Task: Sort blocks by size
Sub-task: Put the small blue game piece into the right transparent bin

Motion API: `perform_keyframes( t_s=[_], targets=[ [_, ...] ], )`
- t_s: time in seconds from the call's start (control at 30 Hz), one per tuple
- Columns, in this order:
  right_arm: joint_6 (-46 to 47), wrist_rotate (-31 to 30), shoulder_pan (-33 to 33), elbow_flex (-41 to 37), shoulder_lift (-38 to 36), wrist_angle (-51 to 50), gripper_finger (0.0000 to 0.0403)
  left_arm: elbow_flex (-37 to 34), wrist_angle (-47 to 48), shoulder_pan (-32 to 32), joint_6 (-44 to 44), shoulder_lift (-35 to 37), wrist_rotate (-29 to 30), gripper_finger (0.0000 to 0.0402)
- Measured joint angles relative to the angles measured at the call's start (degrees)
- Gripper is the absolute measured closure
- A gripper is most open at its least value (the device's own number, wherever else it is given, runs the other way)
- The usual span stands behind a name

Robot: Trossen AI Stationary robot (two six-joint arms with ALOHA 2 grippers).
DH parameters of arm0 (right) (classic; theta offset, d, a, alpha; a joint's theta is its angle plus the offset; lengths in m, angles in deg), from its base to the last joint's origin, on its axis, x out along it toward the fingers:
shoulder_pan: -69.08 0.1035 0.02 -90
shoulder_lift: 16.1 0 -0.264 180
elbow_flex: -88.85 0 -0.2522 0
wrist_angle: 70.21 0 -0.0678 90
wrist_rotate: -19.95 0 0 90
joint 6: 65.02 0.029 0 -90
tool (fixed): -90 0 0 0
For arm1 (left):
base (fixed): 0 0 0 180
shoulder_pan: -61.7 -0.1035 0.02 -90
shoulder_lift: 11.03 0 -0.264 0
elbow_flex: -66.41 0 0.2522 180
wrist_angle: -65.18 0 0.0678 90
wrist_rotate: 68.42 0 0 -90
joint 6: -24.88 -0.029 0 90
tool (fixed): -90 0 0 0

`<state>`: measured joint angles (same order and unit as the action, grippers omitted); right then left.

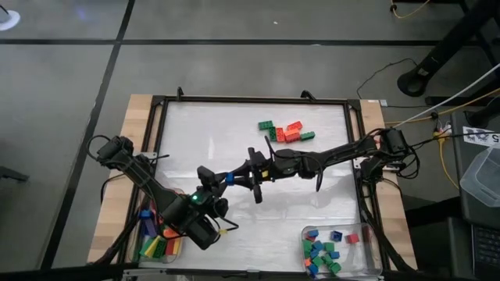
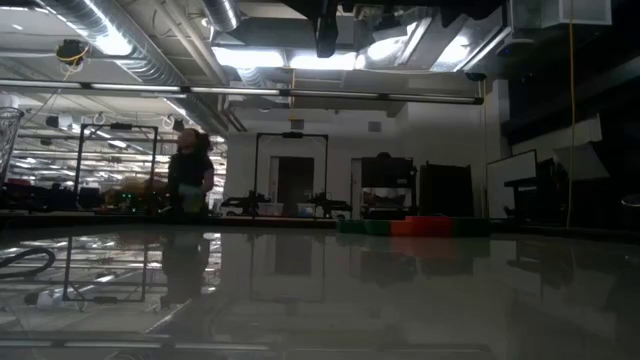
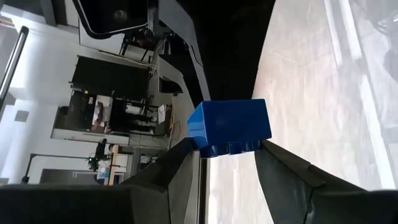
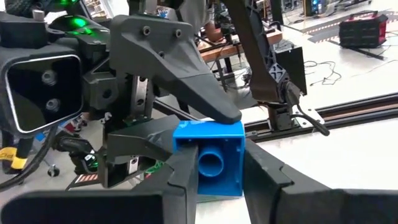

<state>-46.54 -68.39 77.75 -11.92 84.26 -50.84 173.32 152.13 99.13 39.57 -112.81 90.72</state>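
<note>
Blue studded block point(image 4: 208, 162) clenched between left end effector point(image 1: 221, 179) and right end effector point(image 1: 244, 176).

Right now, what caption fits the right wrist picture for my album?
Two robot grippers, left gripper and right gripper, both pinching one small blue block in mid-air.

From my left wrist camera I see a small blue plastic building brick point(image 3: 231, 126) sitting between the left gripper's point(image 3: 229, 163) two dark fingers point(image 3: 177, 163), touching both tips. Pale glossy desk point(image 3: 317, 87) runs along one side. Beyond it: black frame bars point(image 3: 180, 43), distant shelving point(image 3: 112, 81), room clutter.
</note>
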Motion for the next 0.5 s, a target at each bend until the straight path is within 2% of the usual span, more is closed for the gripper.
perform_keyframes(
  t_s=[0.5],
  targets=[
    [0.0,-6.7,0.0,-0.1,-0.1,0.3,0.0310,0.0,-1.0,-3.2,0.3,0.1,-0.1,0.0245]
  ],
)
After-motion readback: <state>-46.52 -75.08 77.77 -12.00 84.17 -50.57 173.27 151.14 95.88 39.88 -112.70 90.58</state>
